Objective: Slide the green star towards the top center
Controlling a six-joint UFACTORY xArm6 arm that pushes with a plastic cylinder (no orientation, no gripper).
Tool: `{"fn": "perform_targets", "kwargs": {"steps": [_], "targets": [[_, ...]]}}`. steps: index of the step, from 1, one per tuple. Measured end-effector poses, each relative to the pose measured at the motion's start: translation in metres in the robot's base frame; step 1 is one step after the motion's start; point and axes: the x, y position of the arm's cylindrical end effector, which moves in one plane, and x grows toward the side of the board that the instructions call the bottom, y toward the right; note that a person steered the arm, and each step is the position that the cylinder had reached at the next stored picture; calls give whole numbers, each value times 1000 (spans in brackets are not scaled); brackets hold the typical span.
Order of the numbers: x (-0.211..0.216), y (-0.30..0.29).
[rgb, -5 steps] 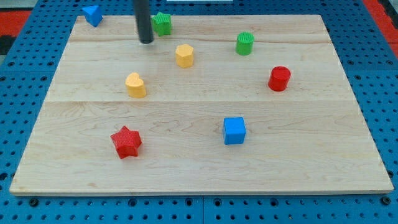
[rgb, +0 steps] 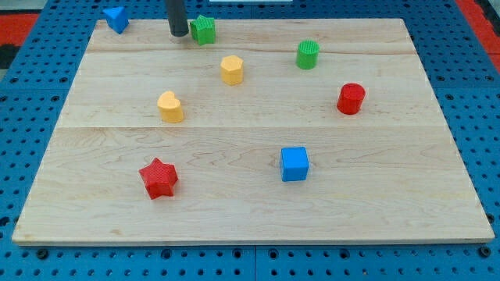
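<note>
The green star [rgb: 204, 30] sits near the board's top edge, left of the top centre. My tip [rgb: 179, 33] is a dark rod end just to the left of the green star, close beside it; I cannot tell whether it touches. A second green block, a cylinder-like shape [rgb: 308, 55], lies to the right of centre near the top.
The wooden board [rgb: 250, 195] carries a blue block [rgb: 116, 18] at the top left corner, a yellow hexagon [rgb: 231, 69], a yellow block [rgb: 169, 107], a red cylinder [rgb: 351, 98], a blue cube [rgb: 294, 164] and a red star [rgb: 158, 178].
My tip has moved up toward the view's top, from below-left of the green star to level with it on its left. No block has visibly moved.
</note>
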Motion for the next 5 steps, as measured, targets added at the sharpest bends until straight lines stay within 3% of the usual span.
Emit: {"fn": "perform_targets", "kwargs": {"steps": [2, 5], "targets": [[-24, 54], [-33, 69]]}}
